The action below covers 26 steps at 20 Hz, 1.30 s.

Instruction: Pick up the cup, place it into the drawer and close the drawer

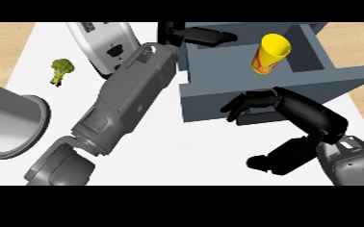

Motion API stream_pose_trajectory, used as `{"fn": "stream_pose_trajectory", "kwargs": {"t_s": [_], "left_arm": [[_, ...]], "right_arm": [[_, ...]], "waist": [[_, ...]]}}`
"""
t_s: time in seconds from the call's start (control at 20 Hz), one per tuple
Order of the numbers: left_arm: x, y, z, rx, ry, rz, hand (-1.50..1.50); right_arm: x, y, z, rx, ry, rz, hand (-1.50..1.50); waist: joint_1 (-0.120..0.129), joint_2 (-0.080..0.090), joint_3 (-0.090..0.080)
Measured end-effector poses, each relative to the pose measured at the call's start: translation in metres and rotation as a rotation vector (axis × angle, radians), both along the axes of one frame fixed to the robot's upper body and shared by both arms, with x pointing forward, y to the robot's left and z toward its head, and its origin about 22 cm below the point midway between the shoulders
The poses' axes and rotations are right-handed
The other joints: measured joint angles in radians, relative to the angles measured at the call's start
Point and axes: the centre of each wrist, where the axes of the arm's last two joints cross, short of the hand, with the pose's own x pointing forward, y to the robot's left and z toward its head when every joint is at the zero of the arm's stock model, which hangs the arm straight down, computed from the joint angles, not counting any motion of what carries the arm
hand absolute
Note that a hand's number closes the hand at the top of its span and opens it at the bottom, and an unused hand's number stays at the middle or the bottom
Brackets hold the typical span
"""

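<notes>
The cup (272, 53), a tall yellow tumbler with a red label near its base, stands inside the open drawer (210, 103), leaning a little, mouth up, and neither hand touches it. It looks like thin, smooth plastic: probably light, stiff enough to take a squeeze, slippery on its glossy sides, and easy to tip because it is tall and narrow. If it had to be taken again, the best hold would be around the middle of the body, fingers on one side and thumb on the other, below the flared rim. The right hand (305, 113) hangs over the drawer's front wall with its fingers (249, 103) relaxed and bent slightly downward, thumb well apart, grasping nothing. The left hand (199, 34) lies at the drawer's far left corner, fingers stretched out flat and likewise released. By this reckoning only the closing remains, and the push should go on the front wall, gently, so the cup does not topple. A sprig of broccoli (62, 69) lies on the white worktop (185, 149), well apart.
</notes>
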Motion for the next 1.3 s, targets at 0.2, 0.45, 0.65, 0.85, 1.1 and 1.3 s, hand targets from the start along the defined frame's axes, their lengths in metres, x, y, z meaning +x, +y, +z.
{"fn": "stream_pose_trajectory", "kwargs": {"t_s": [0.2,0.45,0.65,0.85,1.1,1.3], "left_arm": [[-0.002,0.004,-0.008,-0.04,-0.001,0.003,-1.5],[-0.005,0.016,-0.023,-0.09,0.004,-0.005,-1.5],[-0.009,0.025,-0.034,-0.114,-0.002,-0.013,-1.5],[-0.011,0.044,-0.042,-0.138,-0.005,-0.013,-1.5],[-0.014,0.066,-0.048,-0.149,-0.004,-0.025,-1.5],[-0.018,0.079,-0.055,-0.16,0.001,-0.039,-1.5]], "right_arm": [[0.001,-0.002,-0.023,-0.125,-0.024,-0.088,-1.5],[0.012,0.008,-0.075,-0.246,0.004,-0.149,-1.5],[0.032,0.01,-0.11,-0.341,0.031,-0.15,1.5],[0.055,0.003,-0.139,-0.391,0.049,-0.191,1.5],[0.086,-0.013,-0.144,-0.344,-0.007,-0.248,1.5],[0.112,-0.032,-0.127,-0.283,-0.044,-0.333,1.5]], "waist": [[0.046,-0.006,0.0],[0.101,-0.012,0.0],[0.137,-0.013,0.001],[0.168,-0.012,0.001],[0.205,-0.011,-0.001],[0.231,0.0,0.003]]}}
